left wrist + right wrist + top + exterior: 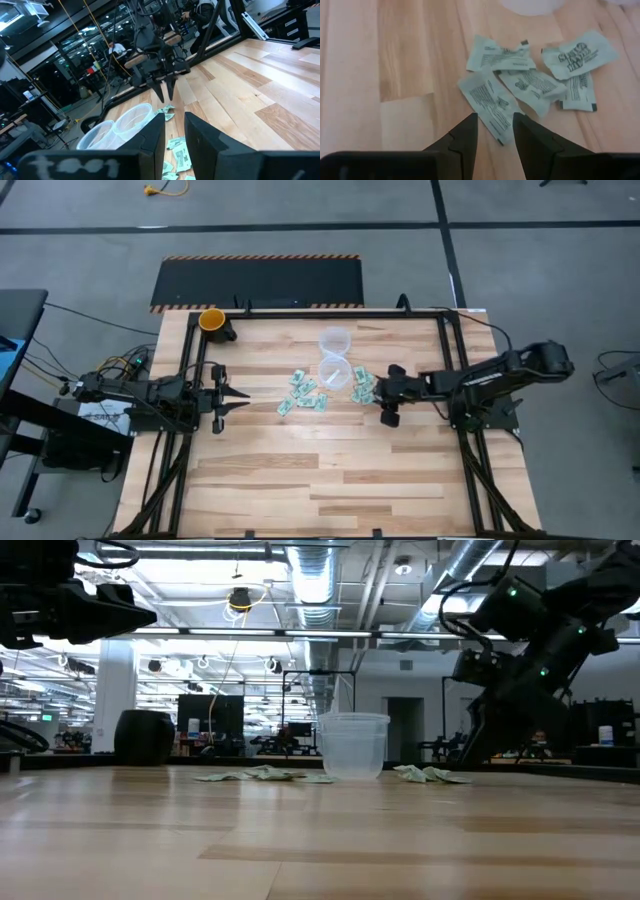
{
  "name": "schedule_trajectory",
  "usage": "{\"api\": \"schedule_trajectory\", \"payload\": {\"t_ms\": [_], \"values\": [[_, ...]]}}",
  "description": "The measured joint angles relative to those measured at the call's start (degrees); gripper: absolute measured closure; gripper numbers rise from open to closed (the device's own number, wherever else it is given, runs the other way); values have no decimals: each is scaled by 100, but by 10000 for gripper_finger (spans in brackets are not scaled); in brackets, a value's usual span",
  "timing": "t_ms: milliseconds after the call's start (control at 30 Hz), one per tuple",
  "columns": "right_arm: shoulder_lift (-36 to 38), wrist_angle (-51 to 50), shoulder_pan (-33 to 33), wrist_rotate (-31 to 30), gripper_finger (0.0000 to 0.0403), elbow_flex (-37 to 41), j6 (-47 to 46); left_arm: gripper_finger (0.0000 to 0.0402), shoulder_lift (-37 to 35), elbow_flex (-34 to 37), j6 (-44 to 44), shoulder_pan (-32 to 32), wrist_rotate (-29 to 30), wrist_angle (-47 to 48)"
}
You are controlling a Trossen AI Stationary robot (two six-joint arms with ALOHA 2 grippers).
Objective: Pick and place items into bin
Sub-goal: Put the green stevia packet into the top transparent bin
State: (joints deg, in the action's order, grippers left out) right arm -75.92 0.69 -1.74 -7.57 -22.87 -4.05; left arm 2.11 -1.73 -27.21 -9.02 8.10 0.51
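The packets [492,102] lie flat in a cluster at frame centre in the right wrist view, beside the clear cups [335,370]. The right gripper [495,131] hovers above them, fingers slightly apart. They look light, thin and pliable; pinch one by an edge.

The left gripper [238,396] waits at centre-left of the high view, fingers apart.

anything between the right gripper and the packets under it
Nothing. In the right wrist view the right gripper hangs open over the nearest packet, with the clear cups just beyond the small cluster and no cup in the gap.
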Motion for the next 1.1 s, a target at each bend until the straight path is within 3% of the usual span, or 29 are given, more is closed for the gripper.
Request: {"api": "schedule_trajectory", "payload": {"t_ms": [700, 1100], "values": [[-994, 767, -140, -22, 287, -28, 153, 340, 0, -1, -1, 0, 2, 0], [-1000, 737, -135, 3, 352, -24, 61, 340, -1, 1, 0, 0, 0, 0]]}}
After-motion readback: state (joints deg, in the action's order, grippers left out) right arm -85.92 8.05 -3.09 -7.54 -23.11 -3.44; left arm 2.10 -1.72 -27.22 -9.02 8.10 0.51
